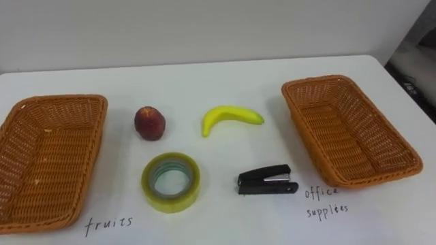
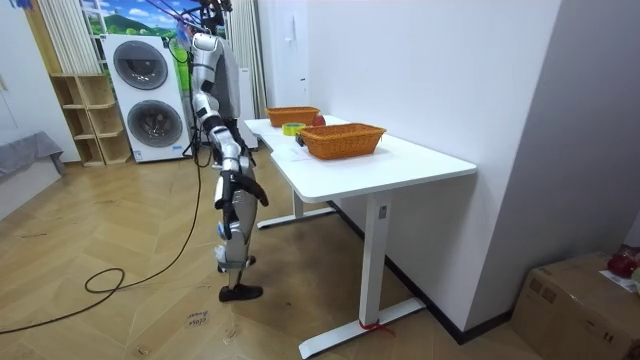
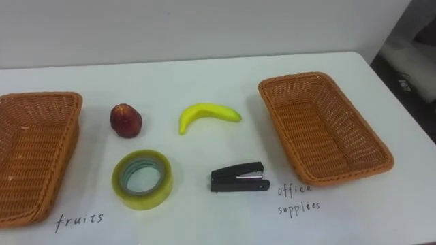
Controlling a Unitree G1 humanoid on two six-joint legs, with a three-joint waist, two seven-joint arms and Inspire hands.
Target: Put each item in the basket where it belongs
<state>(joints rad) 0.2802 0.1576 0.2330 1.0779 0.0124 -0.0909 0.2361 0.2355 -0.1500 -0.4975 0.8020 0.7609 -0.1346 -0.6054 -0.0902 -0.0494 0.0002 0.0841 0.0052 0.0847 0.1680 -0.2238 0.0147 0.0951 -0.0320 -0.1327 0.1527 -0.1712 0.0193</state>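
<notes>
On the white table (image 1: 204, 75) a red peach (image 1: 150, 123) and a yellow banana (image 1: 230, 117) lie in the middle. Nearer me are a roll of yellowish tape (image 1: 171, 182), lying flat, and a black stapler (image 1: 267, 182). An empty wicker basket (image 1: 68, 101) stands at the left with a handwritten fruit label in front of it. A second empty wicker basket (image 1: 320, 82) stands at the right, with an office label by its near corner. In the room view my right hand (image 2: 256, 193) hangs low beside the table's edge.
I stand at the long side of the table, which is against a white wall (image 2: 420, 70). Washing machines (image 2: 150, 95) and a wooden shelf (image 2: 85, 120) are behind me. A cardboard box (image 2: 580, 300) sits on the floor at the room view's right.
</notes>
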